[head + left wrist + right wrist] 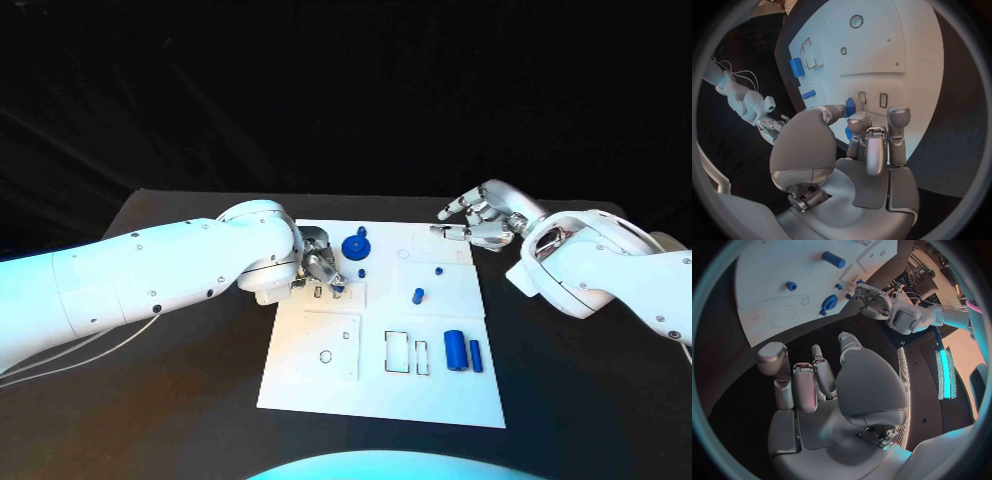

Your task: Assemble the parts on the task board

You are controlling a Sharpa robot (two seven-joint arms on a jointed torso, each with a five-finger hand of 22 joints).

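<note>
The black table (pixel 173 400) lies under me, and the white task board (pixel 433 395) sits in its middle. My left hand (pixel 320 268) hangs over the board's upper left part, fingers curled down toward the plate; I cannot tell whether they pinch anything. My right hand (pixel 479 222) hovers off the board's upper right corner, fingers spread and holding nothing. A blue cylinder (pixel 454 350) lies on the board's lower right area, a slimmer blue pin (pixel 476 356) just beside it. A blue gear-like part (pixel 356 245) stands near my left hand, and a small blue peg (pixel 418 296) sits mid-board.
</note>
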